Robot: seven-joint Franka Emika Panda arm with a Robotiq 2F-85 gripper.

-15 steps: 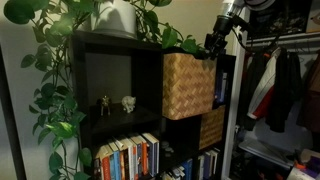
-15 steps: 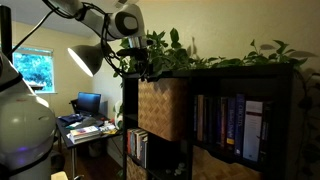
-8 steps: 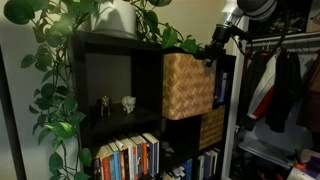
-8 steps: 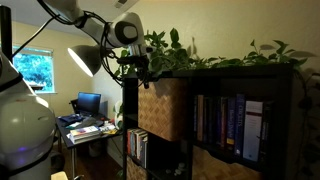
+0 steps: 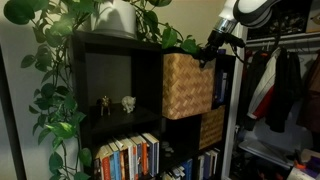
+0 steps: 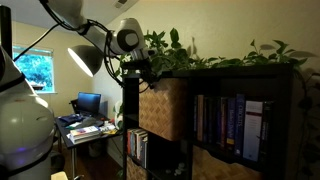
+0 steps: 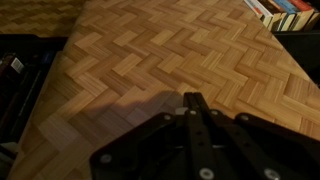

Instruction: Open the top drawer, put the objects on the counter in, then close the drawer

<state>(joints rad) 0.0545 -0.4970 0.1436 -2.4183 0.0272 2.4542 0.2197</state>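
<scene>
The top drawer (image 5: 187, 85) is a light tan wicker bin sticking partway out of its cubby under the counter (image 6: 232, 67), the dark top board of the bookshelf. In both exterior views my gripper (image 5: 206, 58) hangs at the bin's upper front edge (image 6: 143, 76). In the wrist view the herringbone weave of the top drawer (image 7: 170, 45) fills the picture and my gripper (image 7: 190, 99) points at it, its black fingers pressed together with nothing between them. Leafy vines (image 6: 205, 55) trail over the counter; I see no other loose object on it.
A white plant pot (image 5: 115, 17) stands on the top board. A darker woven bin (image 5: 211, 127) sits below the drawer. Figurines (image 5: 117, 103) and books (image 5: 128, 157) fill other cubbies. Clothes (image 5: 282, 85) hang beside the shelf. A lamp (image 6: 87, 58) and desk (image 6: 85, 122) stand behind the arm.
The arm's wrist has shifted a little outward from the shelf and the gripper has sunk slightly toward the bin's top front edge. The bin has not moved.
</scene>
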